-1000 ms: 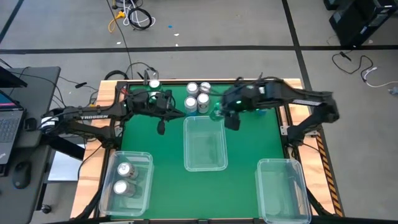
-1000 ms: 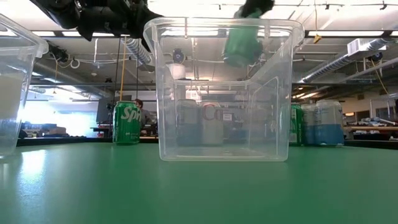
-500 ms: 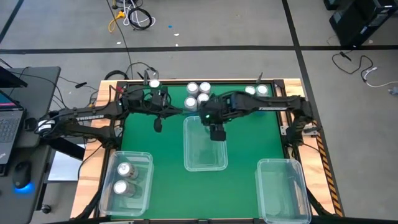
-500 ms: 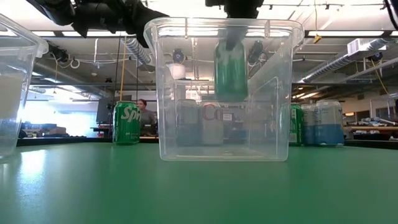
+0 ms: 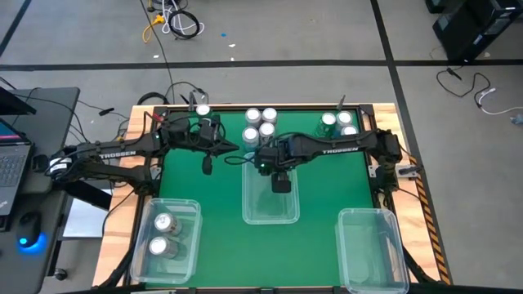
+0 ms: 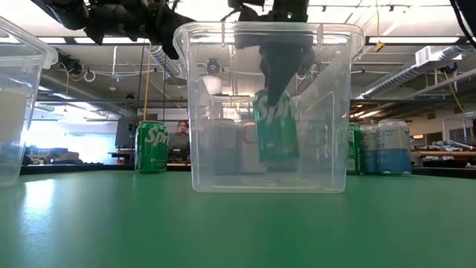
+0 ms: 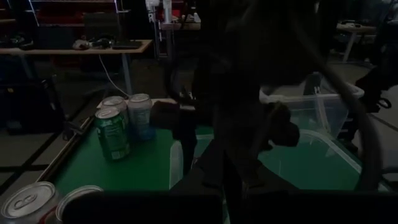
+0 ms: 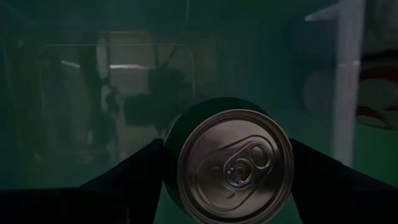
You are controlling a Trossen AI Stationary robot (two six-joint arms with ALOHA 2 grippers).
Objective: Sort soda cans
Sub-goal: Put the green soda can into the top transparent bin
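My right gripper (image 5: 280, 181) reaches down into the middle clear bin (image 5: 248, 214), shut on a green soda can (image 6: 277, 126) whose silver top (image 8: 235, 165) fills the right wrist view. My left gripper (image 5: 207, 164) hovers over the green table, left of that bin. Several silver-topped cans (image 5: 260, 124) stand on their bases at the far edge, more (image 5: 337, 122) stand at the far right, and one (image 5: 202, 110) at the far left. A green can (image 6: 151, 147) stands beyond the bin in the low view. Two cans (image 5: 162, 233) lie in the left bin (image 5: 193, 214). My right gripper pinches the green can between its two fingers (image 8: 134, 171), on the side wall just below the top rim (image 8: 180, 168). The fingers come from above, pointing down. The can hangs inside the middle bin, slightly tilted, its base (image 6: 279, 156) clear of the bin's floor.
A third clear bin (image 5: 394, 260) sits at the near right corner. The table has a raised wooden frame (image 5: 391, 122). A laptop (image 5: 10, 167) and cables lie on a side desk to the left. Bare green surface (image 5: 216, 237) lies between the bins.
My right gripper carried the green can from beyond the bin's far right corner toward the table's left and near side, then down inside the middle bin. The can went from tilted above the rim to nearly upright, low in the bin.
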